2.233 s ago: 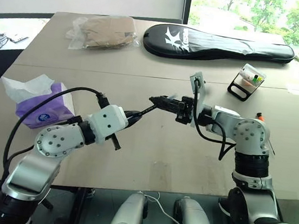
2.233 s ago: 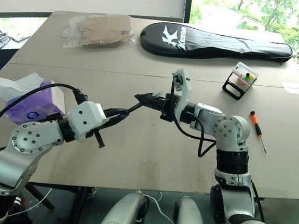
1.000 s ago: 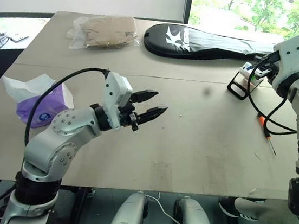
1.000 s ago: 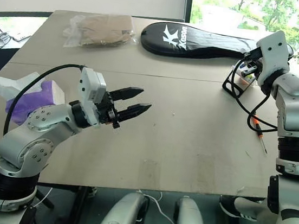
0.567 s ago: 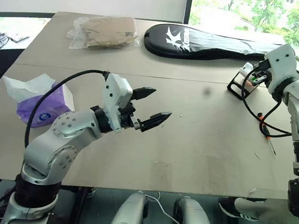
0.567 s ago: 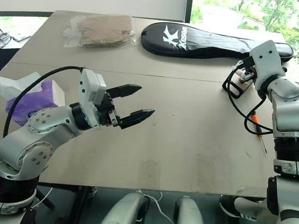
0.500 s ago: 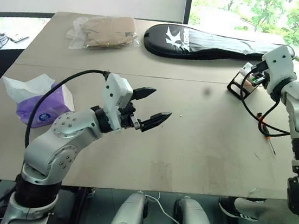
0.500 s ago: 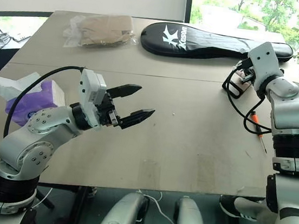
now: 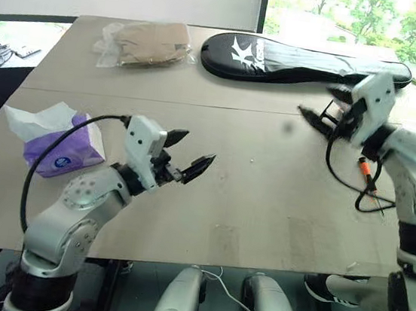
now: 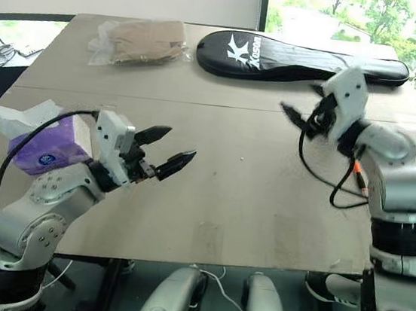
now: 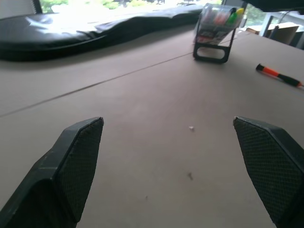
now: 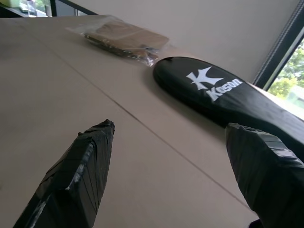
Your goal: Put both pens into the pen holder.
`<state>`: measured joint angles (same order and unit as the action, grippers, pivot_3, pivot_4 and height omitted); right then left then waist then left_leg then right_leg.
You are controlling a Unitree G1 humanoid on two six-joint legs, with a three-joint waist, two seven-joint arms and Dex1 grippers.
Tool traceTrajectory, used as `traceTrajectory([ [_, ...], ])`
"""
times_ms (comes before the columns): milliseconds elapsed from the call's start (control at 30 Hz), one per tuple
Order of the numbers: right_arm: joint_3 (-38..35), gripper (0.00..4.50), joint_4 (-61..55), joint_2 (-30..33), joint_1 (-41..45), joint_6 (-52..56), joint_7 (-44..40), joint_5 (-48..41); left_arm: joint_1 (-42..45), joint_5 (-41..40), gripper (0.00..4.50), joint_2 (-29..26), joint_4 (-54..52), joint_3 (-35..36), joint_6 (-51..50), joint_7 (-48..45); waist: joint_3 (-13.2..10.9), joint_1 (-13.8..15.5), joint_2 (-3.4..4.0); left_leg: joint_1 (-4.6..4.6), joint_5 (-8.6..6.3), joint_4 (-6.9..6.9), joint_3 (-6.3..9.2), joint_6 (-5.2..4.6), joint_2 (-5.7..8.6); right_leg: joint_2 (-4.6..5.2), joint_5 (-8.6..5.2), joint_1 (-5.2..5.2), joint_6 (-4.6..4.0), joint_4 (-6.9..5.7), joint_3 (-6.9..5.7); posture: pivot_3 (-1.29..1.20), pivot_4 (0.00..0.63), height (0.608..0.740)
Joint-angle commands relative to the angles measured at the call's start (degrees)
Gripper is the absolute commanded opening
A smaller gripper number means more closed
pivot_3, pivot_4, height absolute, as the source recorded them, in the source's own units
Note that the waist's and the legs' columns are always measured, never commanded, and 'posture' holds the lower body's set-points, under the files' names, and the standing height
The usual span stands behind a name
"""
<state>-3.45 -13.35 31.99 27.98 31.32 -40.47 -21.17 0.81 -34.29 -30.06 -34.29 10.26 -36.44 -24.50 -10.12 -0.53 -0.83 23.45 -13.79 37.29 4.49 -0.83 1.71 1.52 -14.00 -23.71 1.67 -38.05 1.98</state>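
1. The left gripper (image 9: pixel 190 155) hangs over the bare table (image 9: pixel 262 208) with its jaws spread wide and nothing between them.
2. The right gripper (image 10: pixel 298 110) also has its jaws parted and empty, pointing toward the robot's left above the table.
3. In the left wrist view, the pen holder (image 11: pixel 216 32) stands well ahead of the left jaws, upright on its black frame, with green and yellow bits showing inside.
4. Near the holder lies the orange-and-black screwdriver (image 11: pixel 279 76), flat on the table and apart from both grippers.
5. Beyond the right jaws lies a black racket case (image 12: pixel 228 97), with a clear bag (image 12: pixel 121 36) farther along.
6. A purple tissue pack (image 9: pixel 56 144) sits beside the left arm.
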Motion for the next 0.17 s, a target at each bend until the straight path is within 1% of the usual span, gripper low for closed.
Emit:
traceTrajectory([
  [33, -3.4, 3.96, -8.2, 1.7, -10.0, -0.2, 0.6, -0.9, -6.1, -0.9, 4.5, 0.0, -5.2, 5.7, 0.0, 1.7, 0.0, 0.3, -0.01, 0.06, 0.0, 0.03, 0.05, 0.0, 0.02, 0.03, 0.0, -0.01, 0.0, 0.01, -0.05, 0.0, 0.15, 0.74],
  [67, -3.5, 3.96, -9.4, 2.5, -12.8, -1.3, 0.6, -0.1, -7.9, -1.6, 4.5, 0.0, -5.9, 7.3, -0.3, 2.1, 0.0, 0.4, 0.0, 0.08, 0.0, 0.08, 0.08, -0.01, 0.03, 0.04, 0.0, -0.01, 0.0, 0.01, -0.09, 0.0, 0.15, 0.74],
  [167, -5.7, 3.96, -12.7, 2.2, -18.8, -0.7, 2.4, -1.3, -12.6, -3.5, 4.5, -0.7, -7.4, 11.9, -0.7, 1.4, 0.0, 0.4, 0.0, 0.04, 0.0, 0.09, 0.07, -0.01, 0.04, 0.05, 0.0, 0.0, 0.0, -0.02, -0.09, 0.0, 0.15, 0.74],
])
